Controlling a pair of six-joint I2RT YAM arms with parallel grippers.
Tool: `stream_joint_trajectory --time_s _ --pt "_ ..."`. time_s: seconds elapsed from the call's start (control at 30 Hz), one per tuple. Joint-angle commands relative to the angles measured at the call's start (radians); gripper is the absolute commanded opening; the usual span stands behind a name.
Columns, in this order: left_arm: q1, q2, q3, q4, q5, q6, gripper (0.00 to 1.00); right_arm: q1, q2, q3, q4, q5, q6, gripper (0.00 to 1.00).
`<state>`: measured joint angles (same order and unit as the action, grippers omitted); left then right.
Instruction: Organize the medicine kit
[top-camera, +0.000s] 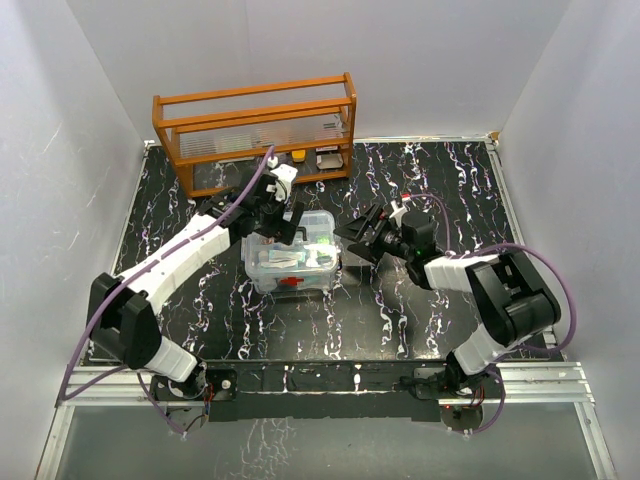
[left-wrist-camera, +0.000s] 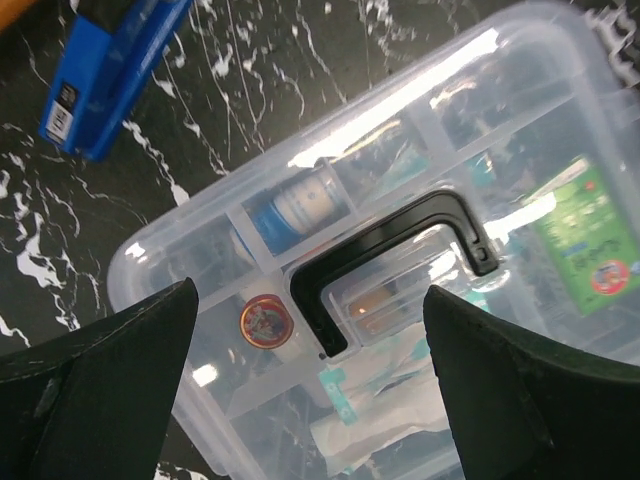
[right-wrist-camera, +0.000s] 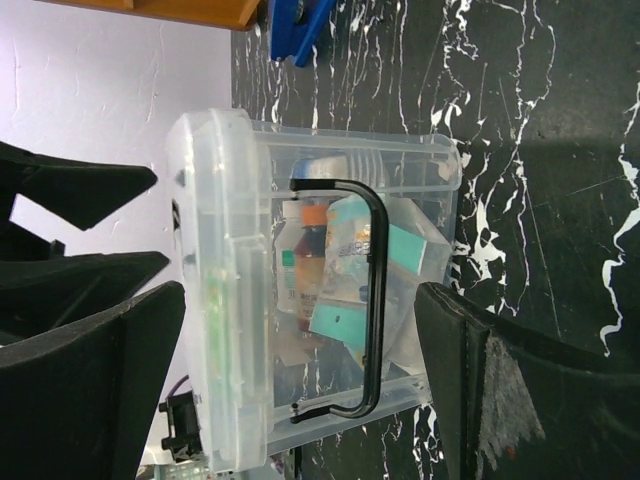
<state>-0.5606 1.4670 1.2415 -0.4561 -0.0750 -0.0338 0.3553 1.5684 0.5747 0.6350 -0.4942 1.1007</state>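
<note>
Landmark: the orange wooden rack (top-camera: 255, 130) at the far edge of the table (top-camera: 450, 190).
Medicine kit, place: the medicine kit (top-camera: 293, 255) stands just in front of the rack's middle, on the side nearer the arms and apart from it.
Medicine kit, look: a clear box with its clear lid (left-wrist-camera: 400, 110) on, the dark handle (left-wrist-camera: 400, 225) lying flat on top, and a red mark (top-camera: 291, 283) on the face turned away from the rack. Through the plastic show a divided tray, a blue-and-white roll (left-wrist-camera: 300, 205), a small round tin (left-wrist-camera: 265, 322), a green packet (left-wrist-camera: 590, 240) and an orange-capped bottle (right-wrist-camera: 315, 215).
Left gripper: the left gripper (left-wrist-camera: 310, 295) hovers over the lid's rack-side end, fingers spread wide and holding nothing. Its jaws straddle the handle, likely ready to lift or steady the lid.
Right gripper: the right gripper (right-wrist-camera: 300, 290) is further from the rack, beside the kit's right end. It too is spread wide and empty, facing the kit, probably to brace it.
Loose item: a blue object (left-wrist-camera: 110, 70) lies between rack and kit.
Lid state: I cannot tell whether it is fastened.
</note>
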Motion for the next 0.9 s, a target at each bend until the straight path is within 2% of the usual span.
stream_joint_trajectory --time_s 0.0,0.13,0.4,0.73,0.87 --pt "-0.005 0.034 0.033 -0.098 0.007 0.017 0.95 -0.001 0.044 0.028 0.137 -0.040 0.034 0.98" --pt "-0.005 0.033 0.010 -0.088 0.033 0.011 0.95 0.000 0.070 0.015 0.157 -0.039 0.026 0.98" --pt "-0.005 0.036 -0.015 -0.100 0.022 0.007 0.93 0.017 0.166 0.001 0.346 -0.113 0.114 0.99" --pt "-0.005 0.025 -0.053 -0.112 0.018 -0.018 0.91 0.057 0.211 0.029 0.378 -0.130 0.142 0.98" --pt "-0.005 0.026 -0.057 -0.110 0.013 -0.024 0.91 0.057 0.179 0.038 0.250 -0.081 0.081 0.88"
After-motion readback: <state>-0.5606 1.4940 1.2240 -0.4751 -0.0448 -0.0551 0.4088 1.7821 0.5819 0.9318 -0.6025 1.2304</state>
